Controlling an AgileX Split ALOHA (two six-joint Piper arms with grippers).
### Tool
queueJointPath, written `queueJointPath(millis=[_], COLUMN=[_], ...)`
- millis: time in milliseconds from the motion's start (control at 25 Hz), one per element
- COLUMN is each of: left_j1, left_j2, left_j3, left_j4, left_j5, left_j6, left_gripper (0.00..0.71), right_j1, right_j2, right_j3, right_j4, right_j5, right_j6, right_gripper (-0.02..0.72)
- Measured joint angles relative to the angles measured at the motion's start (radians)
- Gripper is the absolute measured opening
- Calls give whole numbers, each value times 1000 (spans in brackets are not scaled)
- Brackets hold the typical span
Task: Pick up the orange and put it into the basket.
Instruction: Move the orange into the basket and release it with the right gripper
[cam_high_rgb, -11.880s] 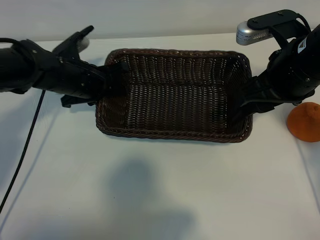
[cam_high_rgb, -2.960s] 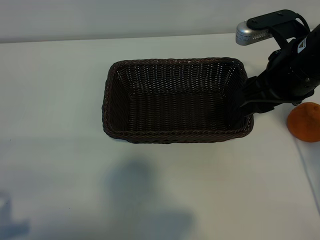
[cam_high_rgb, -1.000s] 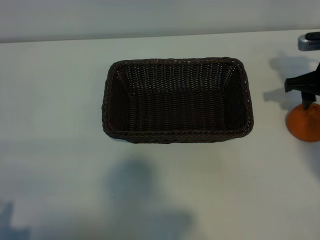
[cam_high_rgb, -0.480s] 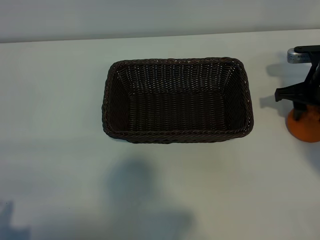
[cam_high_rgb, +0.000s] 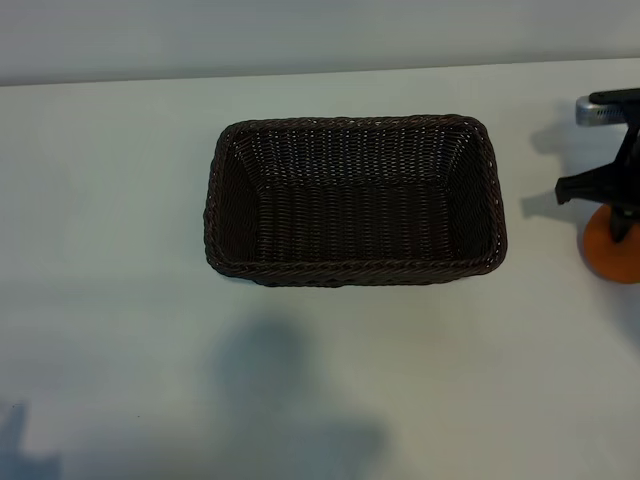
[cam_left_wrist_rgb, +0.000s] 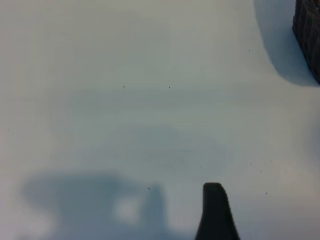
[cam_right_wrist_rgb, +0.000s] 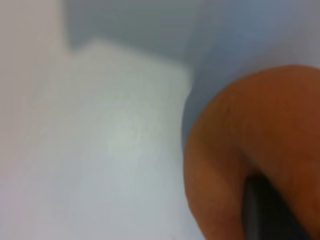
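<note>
The orange (cam_high_rgb: 610, 255) sits on the white counter (cam_high_rgb: 330, 380) at the far right edge of the scene, well apart from the basket (cam_high_rgb: 355, 272), which rests in the middle of the counter with nothing inside it. The right claw (cam_high_rgb: 618, 215) is down on top of the orange, pointing straight down at it. In the right wrist view the orange (cam_right_wrist_rgb: 235, 145) fills one side, and a dark finger (cam_right_wrist_rgb: 265, 210) presses right against its skin. I can see only that one finger, so I cannot tell for sure if the claw has a firm hold on the orange, though its fingers are nearly shut. My guess is that it is in the middle of squeezing onto the fruit. The orange looks to be resting on the counter, not lifted. The left arm does not show in the outside view. Its own wrist view shows one dark finger tip (cam_left_wrist_rgb: 214, 212) over bare counter, with a corner of the basket (cam_left_wrist_rgb: 307, 35) far off, so that claw is empty, and it looks to be waiting. So the task is already under way. The orange is reached, but it is not yet picked up. What is left, I think, is to lift it, carry it left over the basket and let it go inside.
</note>
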Motion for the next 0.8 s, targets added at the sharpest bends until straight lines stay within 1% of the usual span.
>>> queueJointPath(millis=[200, 400, 560, 640, 800], left_j1=[0, 0, 0, 0, 0], left_j2=[0, 0, 0, 0, 0], left_j3=[0, 0, 0, 0, 0], left_j4=[0, 0, 0, 0, 0], left_j5=[0, 0, 0, 0, 0], left_j6=[0, 0, 0, 0, 0], left_gripper=[498, 498, 498, 498, 498], right_j1=[0, 0, 0, 0, 6], right_j2=[-123, -238, -263, -263, -263], right_j3=[-33, -67, -98, -104, -111], right_j4=[4, 4, 12, 25, 98], right_j5=[60, 95, 104, 105, 105], right_j6=[-11, -11, -12, -18, -73], right_gripper=[87, 85, 84, 84, 84])
